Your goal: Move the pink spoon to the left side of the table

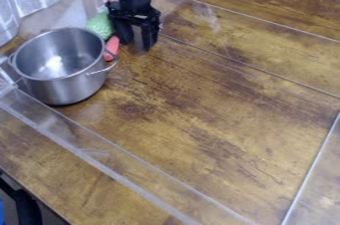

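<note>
One pink spoon between your pot and the black tool, near the table's far-left corner, fingers' spread unclear to you

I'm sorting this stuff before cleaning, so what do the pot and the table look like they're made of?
The pot looks like metal, perhaps stainless steel, with a fairly smooth finish: it's silvery grey with soft highlights. The table seems to be wood, brown and worn, since streaky grain and darker patches show; printed wood-look laminate can't be ruled out.
</note>
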Motion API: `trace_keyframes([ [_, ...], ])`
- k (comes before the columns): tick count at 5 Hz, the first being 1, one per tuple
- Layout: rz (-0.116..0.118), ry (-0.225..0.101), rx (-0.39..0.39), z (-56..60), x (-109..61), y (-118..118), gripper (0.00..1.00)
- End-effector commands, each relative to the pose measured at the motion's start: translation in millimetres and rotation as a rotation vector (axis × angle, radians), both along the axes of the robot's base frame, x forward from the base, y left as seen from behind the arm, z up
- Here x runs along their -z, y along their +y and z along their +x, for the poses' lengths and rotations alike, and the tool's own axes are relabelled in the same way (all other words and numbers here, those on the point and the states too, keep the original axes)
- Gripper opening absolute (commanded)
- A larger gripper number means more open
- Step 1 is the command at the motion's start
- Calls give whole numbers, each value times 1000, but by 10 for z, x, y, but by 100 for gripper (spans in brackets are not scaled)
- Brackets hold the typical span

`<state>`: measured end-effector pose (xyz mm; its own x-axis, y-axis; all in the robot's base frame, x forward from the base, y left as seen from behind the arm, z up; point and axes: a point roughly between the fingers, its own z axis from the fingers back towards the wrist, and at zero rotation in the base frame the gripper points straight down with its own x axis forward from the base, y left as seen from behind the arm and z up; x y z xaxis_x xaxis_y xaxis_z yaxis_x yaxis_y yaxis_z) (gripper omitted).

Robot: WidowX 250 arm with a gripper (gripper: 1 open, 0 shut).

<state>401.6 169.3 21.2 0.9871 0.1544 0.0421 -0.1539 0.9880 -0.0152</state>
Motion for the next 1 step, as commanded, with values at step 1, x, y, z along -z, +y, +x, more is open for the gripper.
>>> trace_keyframes([
  [1,5,9,-43,-82,32,15,0],
])
